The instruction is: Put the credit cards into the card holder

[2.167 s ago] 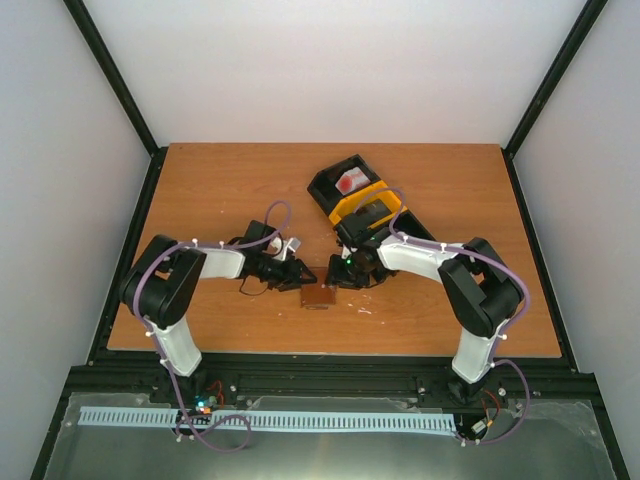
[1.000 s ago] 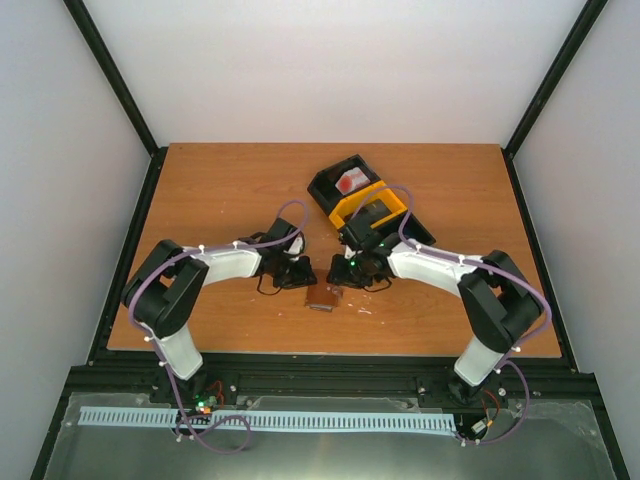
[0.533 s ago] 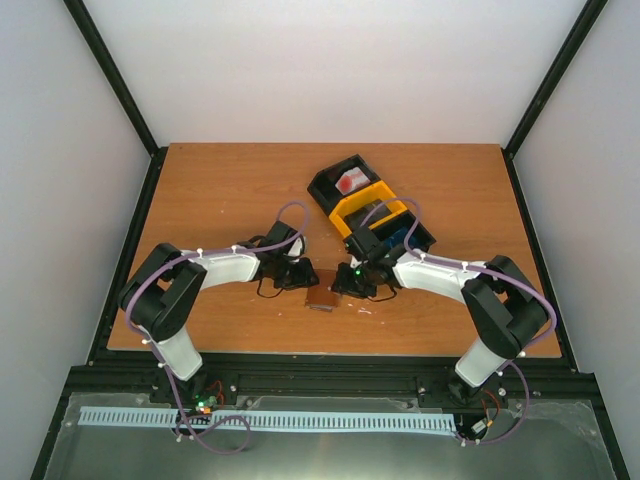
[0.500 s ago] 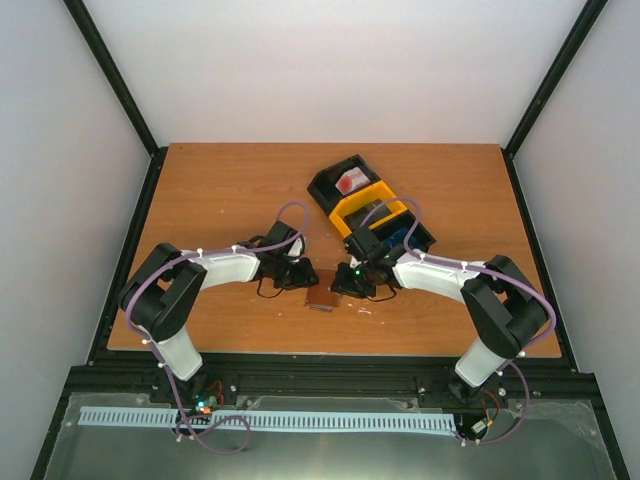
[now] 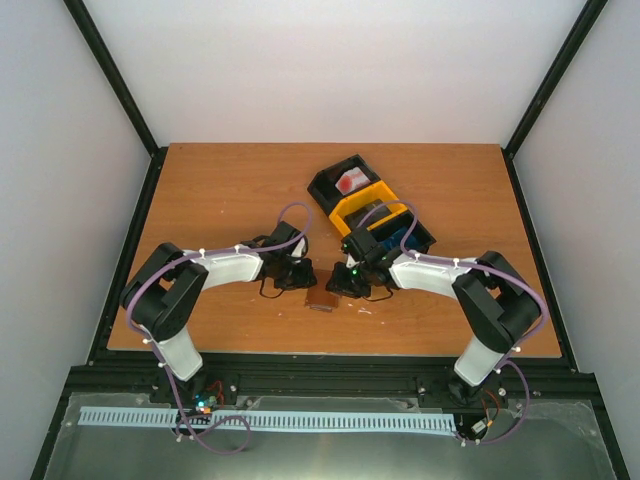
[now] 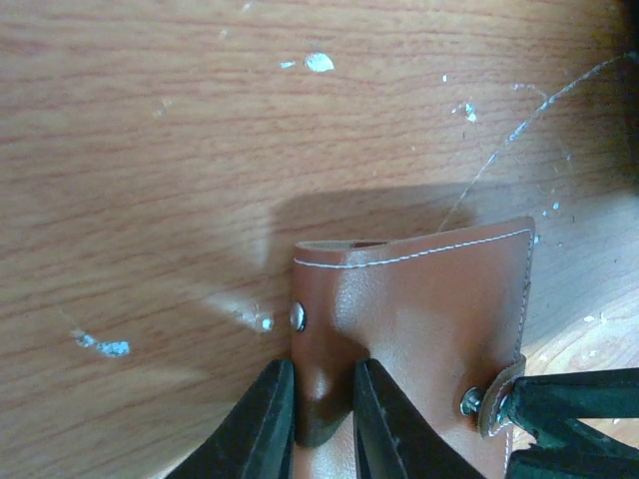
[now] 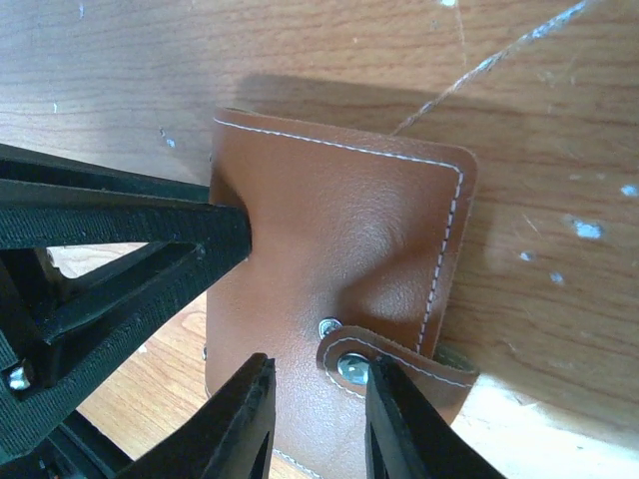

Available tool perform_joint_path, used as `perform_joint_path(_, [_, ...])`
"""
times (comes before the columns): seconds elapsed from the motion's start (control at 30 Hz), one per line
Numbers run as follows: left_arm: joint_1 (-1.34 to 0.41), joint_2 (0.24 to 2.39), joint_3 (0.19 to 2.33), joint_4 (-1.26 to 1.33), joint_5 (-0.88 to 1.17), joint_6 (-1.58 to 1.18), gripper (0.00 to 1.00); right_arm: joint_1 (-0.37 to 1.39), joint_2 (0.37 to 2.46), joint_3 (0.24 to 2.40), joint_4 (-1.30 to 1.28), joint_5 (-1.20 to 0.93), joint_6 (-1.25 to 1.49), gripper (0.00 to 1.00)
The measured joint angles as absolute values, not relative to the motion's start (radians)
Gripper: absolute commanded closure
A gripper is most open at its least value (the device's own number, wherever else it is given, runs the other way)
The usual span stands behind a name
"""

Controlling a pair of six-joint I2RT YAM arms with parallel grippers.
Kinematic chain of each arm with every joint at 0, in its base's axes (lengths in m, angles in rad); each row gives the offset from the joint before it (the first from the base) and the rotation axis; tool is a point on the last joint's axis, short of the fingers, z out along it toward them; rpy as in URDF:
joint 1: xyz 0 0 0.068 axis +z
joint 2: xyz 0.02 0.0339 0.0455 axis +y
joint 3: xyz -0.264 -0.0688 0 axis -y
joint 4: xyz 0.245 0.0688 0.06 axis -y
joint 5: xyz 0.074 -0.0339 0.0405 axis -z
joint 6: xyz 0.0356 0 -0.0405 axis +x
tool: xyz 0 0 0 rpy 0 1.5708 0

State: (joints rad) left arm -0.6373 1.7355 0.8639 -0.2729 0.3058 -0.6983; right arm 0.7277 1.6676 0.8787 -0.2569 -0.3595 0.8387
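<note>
since half a second ago the right gripper [image 5: 343, 284] has shifted slightly left, closer to the card holder [image 5: 321, 299], which stays at the near middle of the table [image 5: 220, 190]. the left gripper [image 6: 321, 417] is clamped on one edge of the holder. the right fingers [image 7: 245, 419] straddle the strap end; whether they grip it cannot be told.

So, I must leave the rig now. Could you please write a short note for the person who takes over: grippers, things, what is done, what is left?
Left gripper: shut on an edge of the card holder, which lies folded on the table.
Right gripper: jaws stand on either side of the strap clasp; whether they pinch it cannot be told.
Credit cards: in neither wrist view; the tray behind the right arm shows too small to read.
Done: both arms are at the holder.
Left: open it, fetch the cards, put them in.
</note>
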Motion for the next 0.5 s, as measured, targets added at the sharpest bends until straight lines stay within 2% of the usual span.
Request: perform_joint_path(0.5, [-0.637,1.745,0.871,-0.282,0.308,-0.698,0.89,0.727,1.692,0.876,-0.207,-0.375,0.838,0.76])
